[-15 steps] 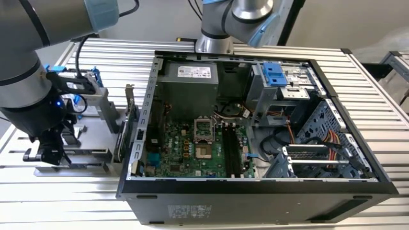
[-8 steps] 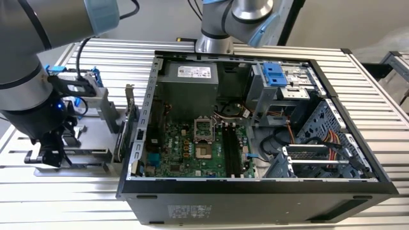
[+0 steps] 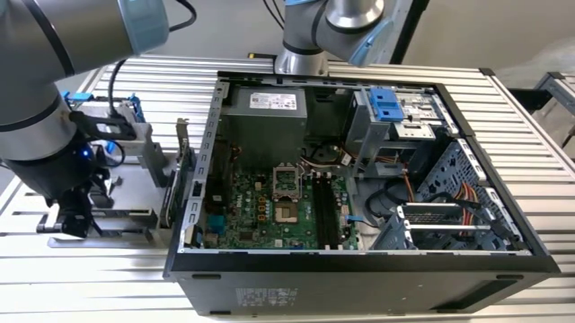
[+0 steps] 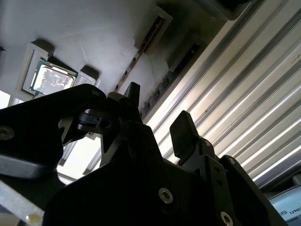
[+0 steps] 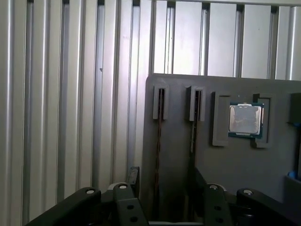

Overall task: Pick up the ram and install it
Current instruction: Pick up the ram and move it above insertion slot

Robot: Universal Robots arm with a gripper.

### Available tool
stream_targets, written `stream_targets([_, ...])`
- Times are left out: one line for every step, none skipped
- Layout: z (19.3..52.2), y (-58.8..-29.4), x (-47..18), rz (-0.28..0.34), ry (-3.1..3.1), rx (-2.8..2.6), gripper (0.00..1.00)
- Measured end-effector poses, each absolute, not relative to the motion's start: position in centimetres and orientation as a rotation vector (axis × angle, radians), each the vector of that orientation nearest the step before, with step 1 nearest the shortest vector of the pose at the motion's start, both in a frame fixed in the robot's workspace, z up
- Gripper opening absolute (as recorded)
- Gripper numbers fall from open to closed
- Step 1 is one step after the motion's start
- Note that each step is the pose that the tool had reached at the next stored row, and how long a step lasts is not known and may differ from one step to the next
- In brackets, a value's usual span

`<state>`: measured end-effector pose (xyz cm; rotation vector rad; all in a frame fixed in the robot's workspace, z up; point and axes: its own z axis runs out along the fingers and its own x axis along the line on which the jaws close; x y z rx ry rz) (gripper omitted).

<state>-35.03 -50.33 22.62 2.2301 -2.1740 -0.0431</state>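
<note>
One gripper (image 5: 164, 175), fingers spread, empty, above ram (image 5: 158, 136) in grey holder (image 5: 235, 162)

A ribbed metal table (image 3: 81, 282) spreads under everything, its slats shining in bright light. Beyond its far edge lies pale grey floor (image 3: 225, 27).

Even, soft light in the exterior view; the ribbed metal table (image 3: 530, 134) is bright, the open computer case (image 3: 359, 269) shadowed inside. In the second wrist view the gripper (image 4: 157, 110) is a dark silhouette against glaring table ribs. The first wrist view is dim, the processor chip (image 5: 244, 119) catching glare
</note>
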Motion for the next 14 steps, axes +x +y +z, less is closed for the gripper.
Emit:
stream_targets([22.54, -50.35, -35.03, -0.043, -2.174, 2.230, 1.00])
stream_targets([22.47, -50.37, -35.03, -0.043, -2.174, 2.230, 1.00])
stream_targets([22.39, -50.39, -35.03, -0.043, -2.174, 2.230, 1.00])
stream_targets([22.32, -50.41, -35.03, -0.043, -2.174, 2.230, 1.00])
stream_targets([22.24, -50.42, -35.03, -0.043, -2.174, 2.230, 1.00])
stream_targets([22.16, -50.43, -35.03, -0.043, -2.174, 2.230, 1.00])
stream_targets([22.08, -50.45, -35.03, -0.043, -2.174, 2.230, 1.00])
stream_targets([22.01, -50.45, -35.03, -0.043, -2.174, 2.230, 1.00])
stream_targets([21.93, -50.46, -35.03, -0.043, -2.174, 2.230, 1.00])
stream_targets([21.86, -50.47, -35.03, -0.043, -2.174, 2.230, 1.00])
stream_targets([21.78, -50.47, -35.03, -0.043, -2.174, 2.230, 1.00])
stream_targets([21.70, -50.47, -35.03, -0.043, -2.174, 2.230, 1.00])
stream_targets([21.63, -50.47, -35.03, -0.043, -2.174, 2.230, 1.00])
stream_targets([21.55, -50.48, -35.03, -0.043, -2.174, 2.230, 1.00])
